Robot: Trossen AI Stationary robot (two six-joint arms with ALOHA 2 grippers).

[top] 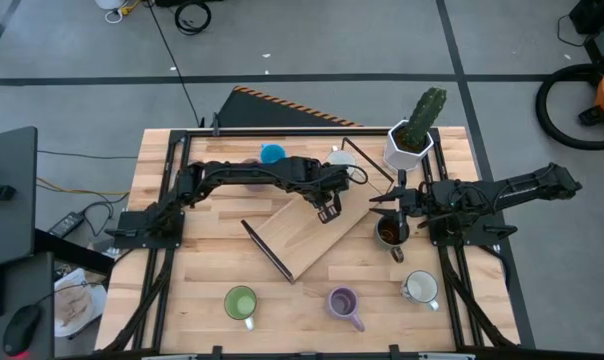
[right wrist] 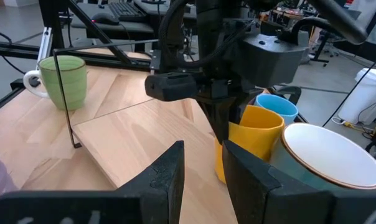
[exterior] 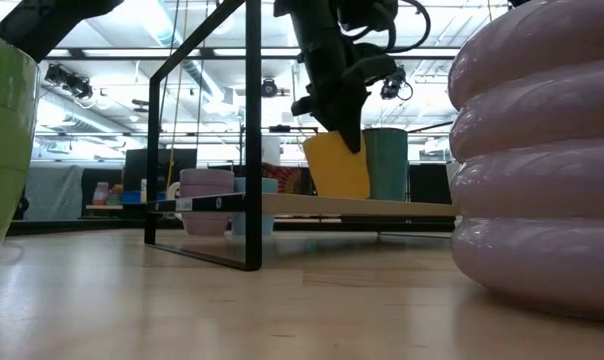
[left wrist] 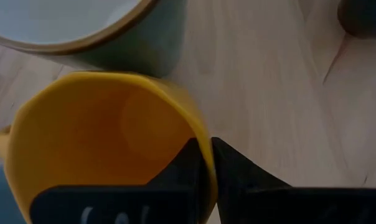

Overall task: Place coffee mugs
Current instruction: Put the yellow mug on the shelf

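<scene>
A: Front of the worktop (top: 202, 280) first?

B: Green mug (top: 240, 303), lilac mug (top: 343, 301) and white mug (top: 420, 288) stand apart along the front edge, with no gripper near them. The dark brown mug (top: 390, 232) is further in on the right, near the right gripper (right wrist: 202, 149).

A: Right jaws?

B: Spread, nothing between them. That arm waits, facing the shelf.

A: Middle?

B: The left gripper (left wrist: 206, 155) is over the wooden shelf (top: 302, 235). Its jaws pinch the rim of the yellow mug (left wrist: 101, 143), one finger inside and one outside. The mug is at board level, just beside a pale mug with a white inside (left wrist: 113, 37). Can't tell if its base touches the board.

A: Step?

B: Looks like setting the yellow mug down on the shelf. Next move, I'd say: seat the base flat, open the jaws, then lift straight up so the inner finger clears the rim without dragging the mug or bumping the pale one.

A: Back?

B: Blue mug (top: 272, 154) near the back edge, cactus pot (top: 407, 145) in the back right corner.
</scene>
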